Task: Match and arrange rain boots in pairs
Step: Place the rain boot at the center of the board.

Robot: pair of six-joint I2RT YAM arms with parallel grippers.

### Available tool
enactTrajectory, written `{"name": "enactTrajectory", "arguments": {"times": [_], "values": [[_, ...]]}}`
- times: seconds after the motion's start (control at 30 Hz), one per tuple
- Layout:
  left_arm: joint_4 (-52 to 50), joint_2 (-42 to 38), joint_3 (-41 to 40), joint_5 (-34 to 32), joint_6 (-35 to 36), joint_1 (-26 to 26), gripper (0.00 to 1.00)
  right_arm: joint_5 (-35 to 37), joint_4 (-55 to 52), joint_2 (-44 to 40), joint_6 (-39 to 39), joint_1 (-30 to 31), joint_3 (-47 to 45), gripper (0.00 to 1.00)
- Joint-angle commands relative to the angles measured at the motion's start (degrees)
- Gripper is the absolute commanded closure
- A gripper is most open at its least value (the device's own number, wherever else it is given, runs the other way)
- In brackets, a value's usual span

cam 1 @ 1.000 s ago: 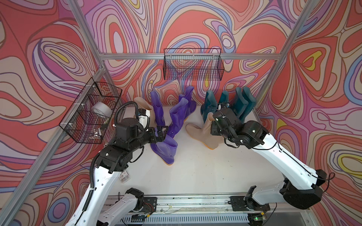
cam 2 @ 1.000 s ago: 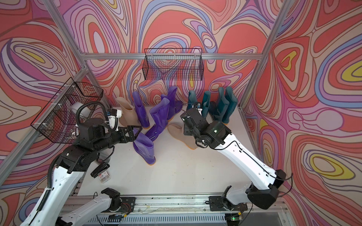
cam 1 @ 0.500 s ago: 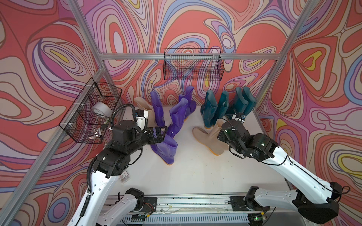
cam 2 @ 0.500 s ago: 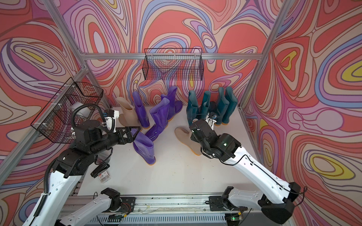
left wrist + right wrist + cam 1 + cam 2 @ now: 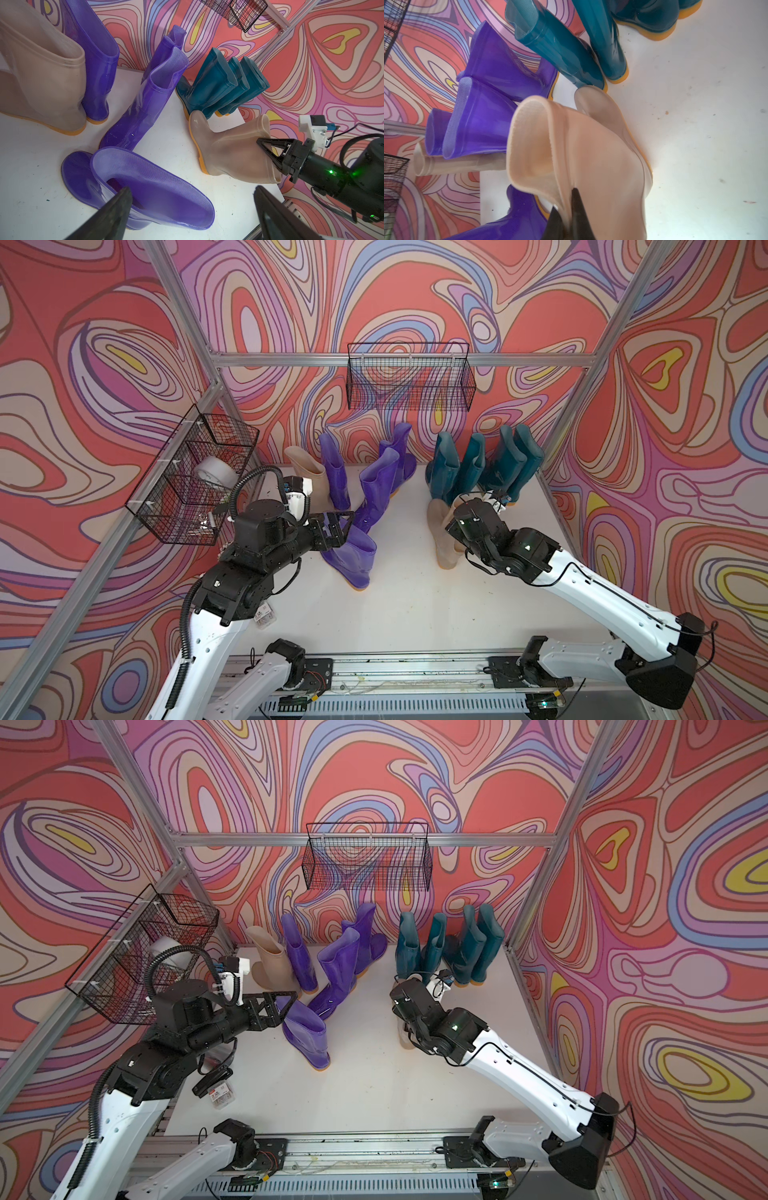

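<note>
purple boots [image 5: 365, 547], teal boots [image 5: 446, 464], beige boots [image 5: 309, 472], all orange-soled; walls [image 5: 415, 302] swirl red, pink, lilac.

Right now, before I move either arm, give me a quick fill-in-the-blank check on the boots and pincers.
1. The right pincer is shut on the rim of the held boot, whose colour is ___.
2. The left pincer stands ___ at the mouth of the front purple boot.
3. Counted together, the teal boots number ___.

Missing words: beige; open; four.
</note>
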Motion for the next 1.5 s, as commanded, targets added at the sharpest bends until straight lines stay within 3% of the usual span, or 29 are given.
{"name": "enactTrajectory", "arguments": {"times": [0.0,0.17,0.57,0.93,1.2,1.37,1.47], "values": [[-1.36,-0.85,0.54,-0.45,0.01,-0.10,0.06,-1.61,9.67,-0.88,5.74,0.04,-0.30,1.00],[-1.54,-1.31,0.28,-0.31,-0.25,-0.10,0.06,-4.41,10.20,0.44,7.64,1.43,0.58,1.00],[-1.59,-2.22,-0.60,-0.81,-0.18,-0.15,0.06,0.30,5.67,-4.01,8.70,2.94,-3.06,1.00],[-1.89,-2.40,-0.60,-1.44,0.38,-0.14,0.06,2.58,4.45,-0.64,4.31,2.87,-2.23,1.00],[-2.68,-0.89,1.33,-2.86,2.37,-0.15,0.05,2.27,1.89,1.79,-2.45,2.78,0.76,0.63],[-5.53,3.10,6.10,-8.33,2.32,-0.10,0.04,3.60,1.82,1.67,-9.60,2.79,4.11,0.56],[-8.80,7.90,10.54,-14.48,1.30,-0.10,0.08,3.56,1.73,2.23,-18.91,2.77,7.72,0.53]]}}
